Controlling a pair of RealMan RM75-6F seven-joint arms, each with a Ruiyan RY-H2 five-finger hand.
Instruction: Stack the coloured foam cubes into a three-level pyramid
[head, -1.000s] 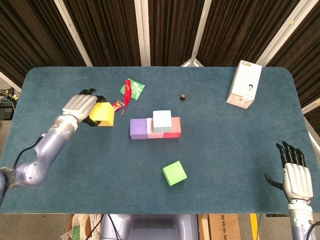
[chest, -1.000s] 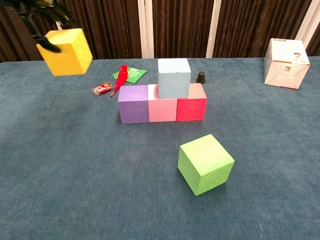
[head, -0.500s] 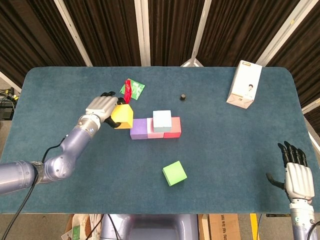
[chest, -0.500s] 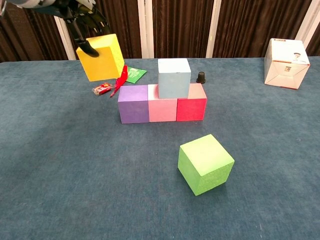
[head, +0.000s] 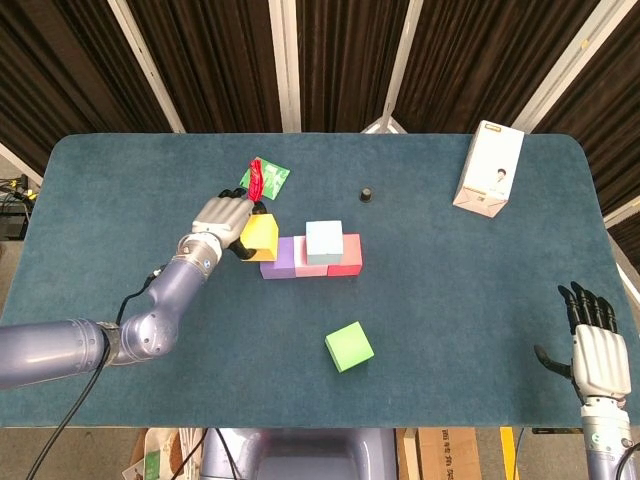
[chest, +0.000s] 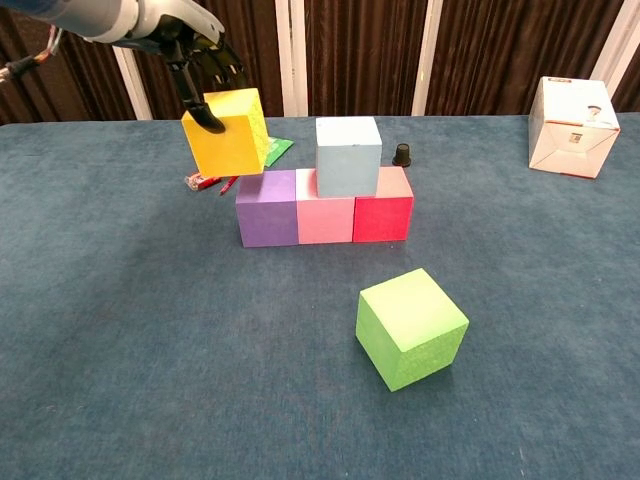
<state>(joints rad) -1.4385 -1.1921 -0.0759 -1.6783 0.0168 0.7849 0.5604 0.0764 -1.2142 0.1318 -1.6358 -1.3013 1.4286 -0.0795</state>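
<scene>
Blue felt covered the table (head: 120, 200) — the left hand (head: 222, 216) clasped the yellow cube (chest: 226, 131) by opposite faces; foam looked light, squashy. The right hand (head: 596, 350) hung splayed, holding nothing.

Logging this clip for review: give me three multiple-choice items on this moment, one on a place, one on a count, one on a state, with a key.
1. Where is the light blue cube?
A. On the bottom row, over the pink and red cubes
B. On the table beside the green cube
C. On the white carton

2. How many cubes form the bottom row?
A. Two
B. Three
C. Four

3. What is the left hand doing?
A. Resting flat on the table
B. Holding the green cube
C. Holding the yellow cube in the air

Key: 1 A, it rests across the pink cube and red cube. 2 B, purple cube, pink, red. 3 C, the yellow cube hangs clear of the table, near the purple cube.
</scene>
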